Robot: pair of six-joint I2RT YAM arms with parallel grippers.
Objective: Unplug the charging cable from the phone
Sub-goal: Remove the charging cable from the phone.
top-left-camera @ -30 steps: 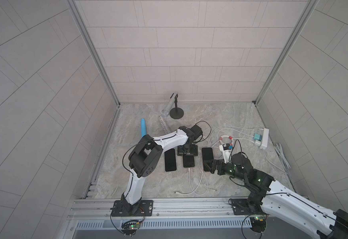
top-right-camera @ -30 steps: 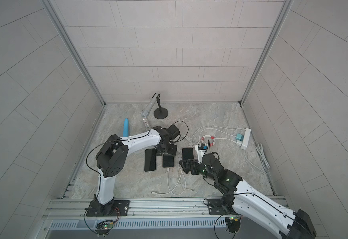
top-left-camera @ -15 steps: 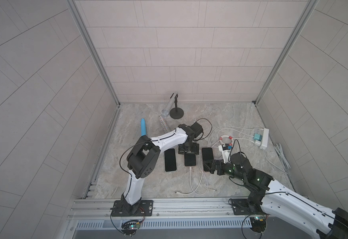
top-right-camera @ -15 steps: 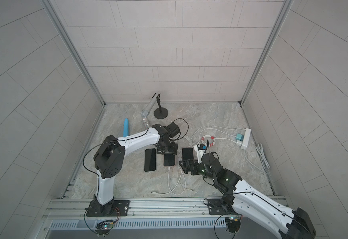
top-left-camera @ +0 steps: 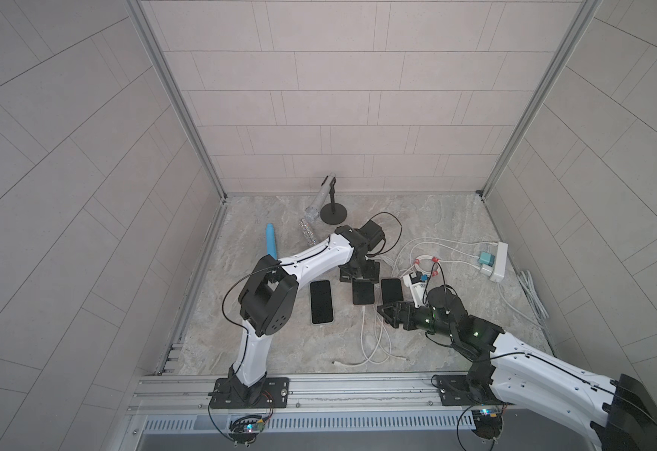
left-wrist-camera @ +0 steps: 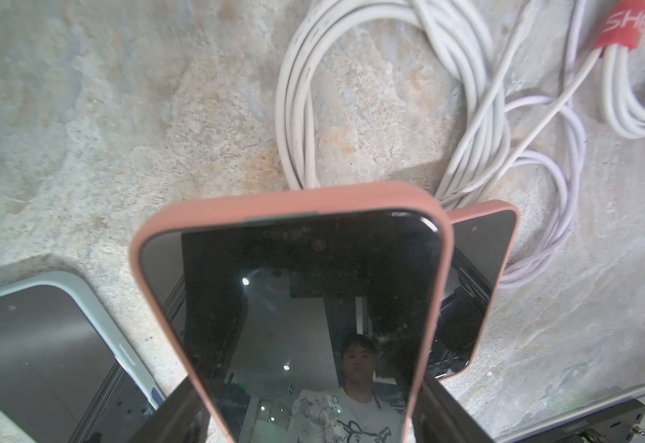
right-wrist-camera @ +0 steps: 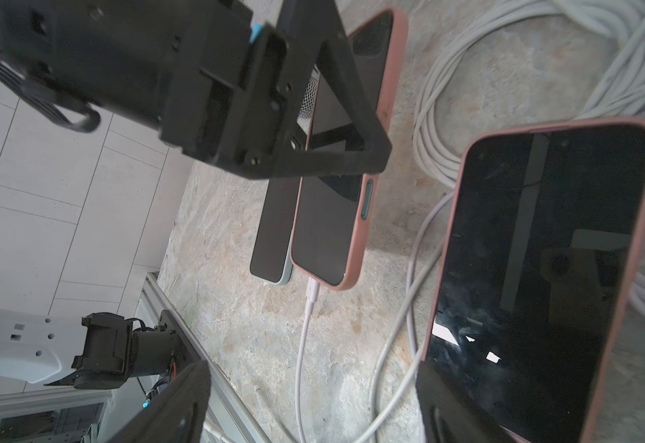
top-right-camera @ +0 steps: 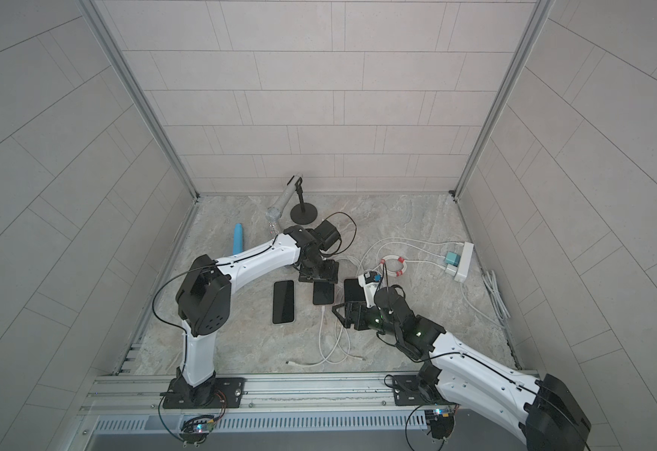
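Three phones lie side by side in both top views. The middle phone (top-left-camera: 363, 293) (left-wrist-camera: 294, 299), in a pink case, has my left gripper (top-left-camera: 359, 273) (left-wrist-camera: 309, 391) shut on its long sides at the far end. The white charging cable (right-wrist-camera: 305, 326) is plugged into this phone's near end; its plug (right-wrist-camera: 312, 287) (top-left-camera: 364, 310) is seated. My right gripper (top-left-camera: 385, 316) (right-wrist-camera: 313, 383) hovers low, just right of the cable and below the right phone (right-wrist-camera: 535, 276). It is open and holds nothing, with cable strands running between its fingers.
A phone in a pale case (top-left-camera: 322, 301) lies to the left. Coiled white cables (left-wrist-camera: 351, 96) and a power strip (top-left-camera: 499, 261) with chargers fill the right side. A blue tube (top-left-camera: 270, 241), a glittery tube (top-left-camera: 308, 230) and a black stand (top-left-camera: 333, 214) stand behind.
My right gripper has shifted a little left toward the cable and its jaws have narrowed slightly. The left arm and the middle phone have shifted a little; the other phones have stayed put.
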